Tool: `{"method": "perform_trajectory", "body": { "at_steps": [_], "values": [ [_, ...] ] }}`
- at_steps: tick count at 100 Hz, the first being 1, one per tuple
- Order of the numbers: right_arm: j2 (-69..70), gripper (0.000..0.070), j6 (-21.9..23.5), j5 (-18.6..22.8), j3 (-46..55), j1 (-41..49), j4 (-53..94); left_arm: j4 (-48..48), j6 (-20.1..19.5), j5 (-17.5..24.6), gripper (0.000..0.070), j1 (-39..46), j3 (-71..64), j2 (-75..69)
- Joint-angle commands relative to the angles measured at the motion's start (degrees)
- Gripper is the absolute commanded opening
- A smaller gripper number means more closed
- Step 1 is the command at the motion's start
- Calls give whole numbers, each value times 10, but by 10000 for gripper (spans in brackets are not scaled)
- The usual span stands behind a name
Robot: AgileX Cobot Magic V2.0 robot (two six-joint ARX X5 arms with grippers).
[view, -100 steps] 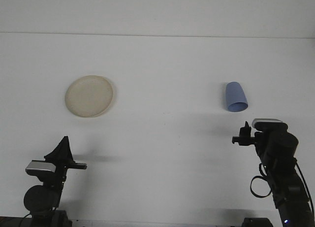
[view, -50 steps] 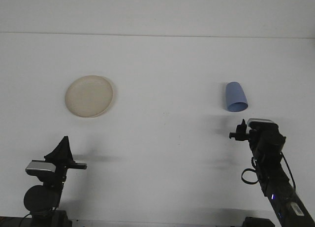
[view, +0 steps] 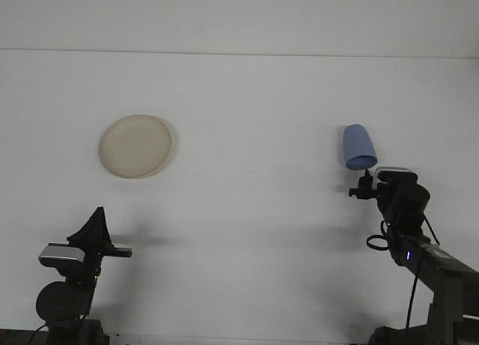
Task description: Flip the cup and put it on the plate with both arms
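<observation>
- A blue cup [view: 358,147] lies on its side on the right half of a plain white desk [view: 254,120], its wider open rim pointing toward the camera and its narrower closed base pointing away.
- The right claw [view: 363,186] sits just in front of the cup's open rim, its dark tip almost touching the rim's lower edge from this angle; whether it actually touches cannot be told.
- The right claw is seen nearly end-on as a small dark shape, so I cannot tell whether it is released or clenched, and it is not grasping the cup.
- Behind that claw, the right arm [view: 419,240] stretches back to the lower right corner, with a black wrist housing, a looped cable and a small blue light on it.
- A round, shallow, cream-coloured plate [view: 136,146] rests flat on the left half of the desk, well apart from the cup.
- The left claw [view: 96,227] stands near the lower left corner, pointing up and away from the camera, well short of the plate.
- Its dark fingers come together into a single point, so it looks clenched on nothing.
</observation>
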State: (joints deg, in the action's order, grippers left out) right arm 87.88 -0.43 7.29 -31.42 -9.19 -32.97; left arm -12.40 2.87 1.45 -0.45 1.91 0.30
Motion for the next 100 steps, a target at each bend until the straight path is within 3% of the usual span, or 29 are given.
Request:
{"method": "perform_trajectory", "body": {
  "at_steps": [1, 30, 38, 45, 59, 100],
  "values": [
    [29, 418, -10, 7, -24, -3, -9, -6, -3, 1, 11, 0, -11, -1],
    [103, 416, -26, 28, -107, -3, -9, -6, -3, 1, 10, 0, -11, -1],
    [113, 384, -26, 41, -122, -3, -9, -6, -3, 1, 11, 0, -11, -1],
    [117, 290, -28, 48, -128, -2, -9, -6, -3, 1, 10, 0, -11, -1],
    [117, 0, -31, 54, -129, -1, -11, -6, -3, 1, 11, 0, -11, -1],
    [15, 0, -31, 62, -129, 16, 64, -6, -3, 1, 11, 0, -11, -1]
  ]
}}
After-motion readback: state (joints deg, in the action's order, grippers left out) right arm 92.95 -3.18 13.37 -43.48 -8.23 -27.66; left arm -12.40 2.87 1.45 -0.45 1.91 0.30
